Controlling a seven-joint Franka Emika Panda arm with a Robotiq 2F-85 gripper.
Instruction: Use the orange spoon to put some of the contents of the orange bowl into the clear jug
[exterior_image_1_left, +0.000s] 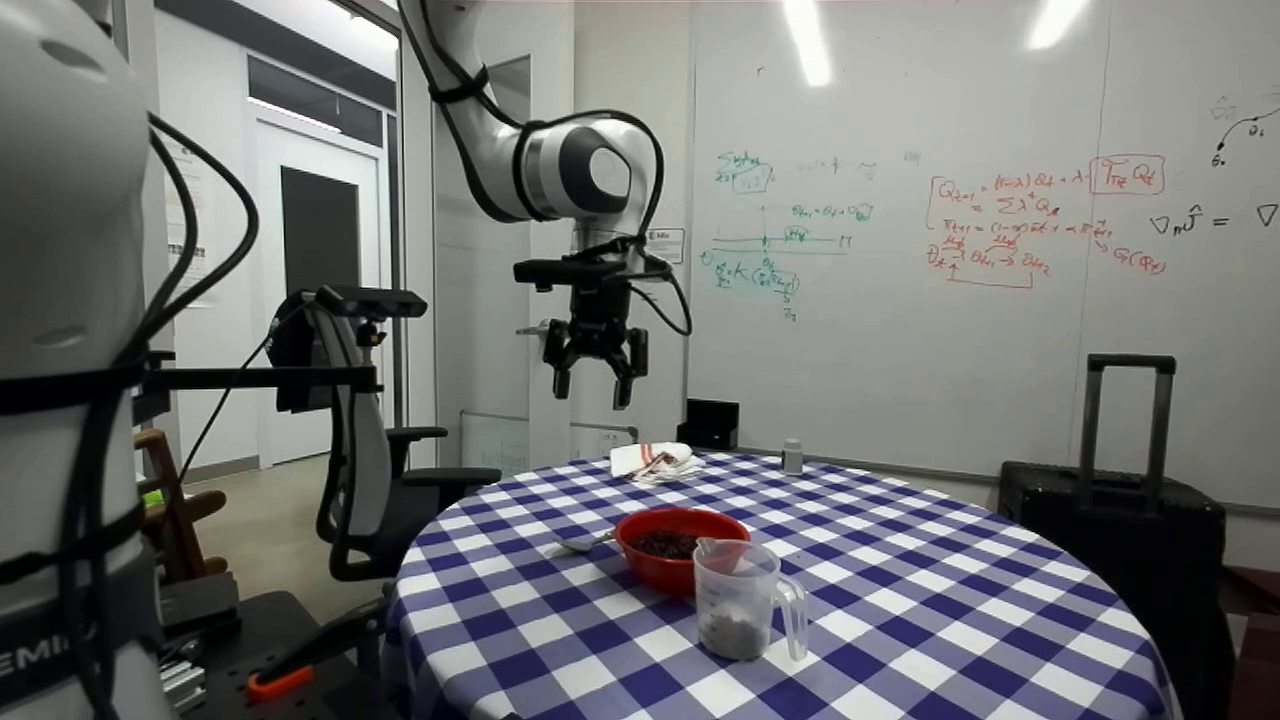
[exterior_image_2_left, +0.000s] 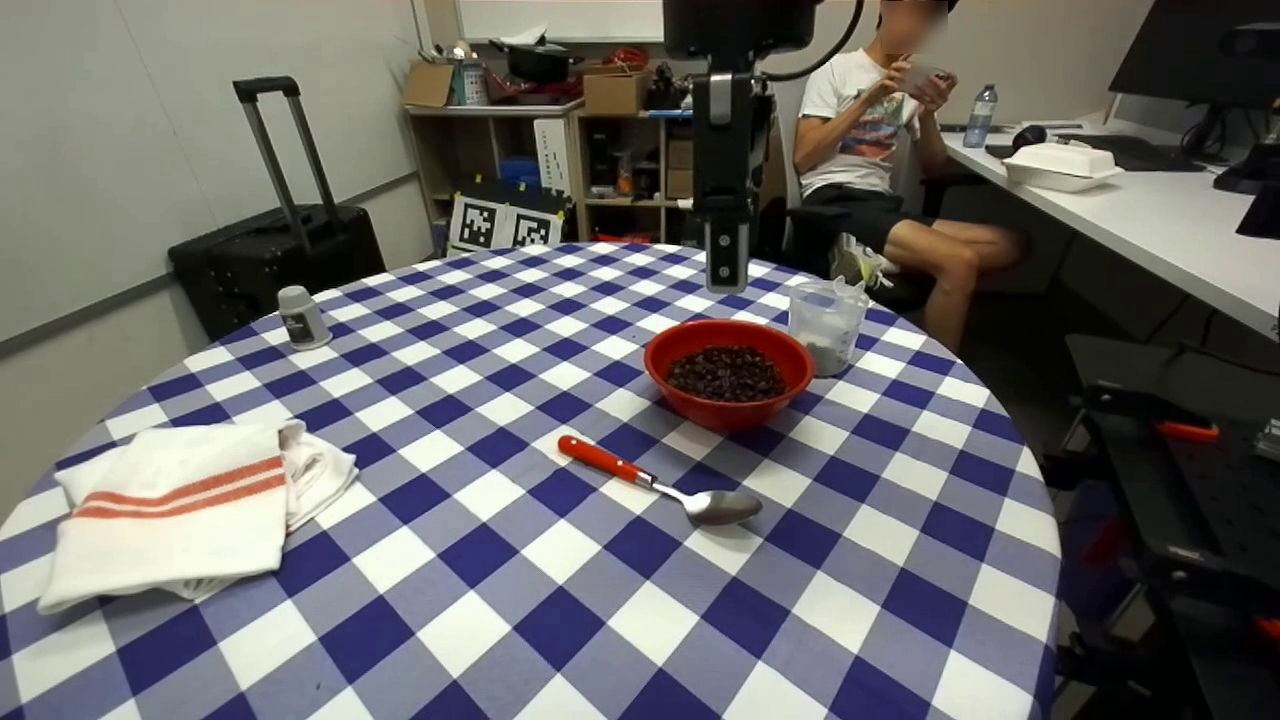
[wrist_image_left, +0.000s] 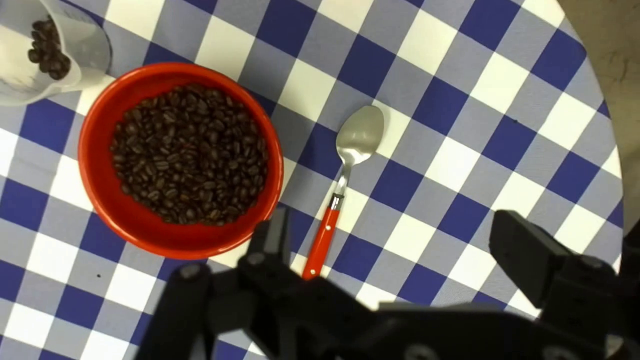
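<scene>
Two risks, with gripper (exterior_image_1_left: 592, 394) spread wide and empty above the tablecloth (exterior_image_2_left: 500, 610).
Saw the orange spoon (wrist_image_left: 336, 202) just beside the orange bowl (exterior_image_2_left: 730, 414). Lowered straight, could have struck the rim, apparently under one finger (wrist_image_left: 270, 237); closed off-centre, could have twisted the slim handle.

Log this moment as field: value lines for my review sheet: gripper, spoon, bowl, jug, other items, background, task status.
gripper: open, holding nothing, raised above the checked cloth
spoon: lying on the cloth, beside the bowl and apart from it
bowl: red-orange, upright, holding dark beans
jug: clear, upright, close to the bowl (contact unclear), more beans inside
other items: striped towel, small container
background: seated person
task status: spoon not yet picked up
</scene>
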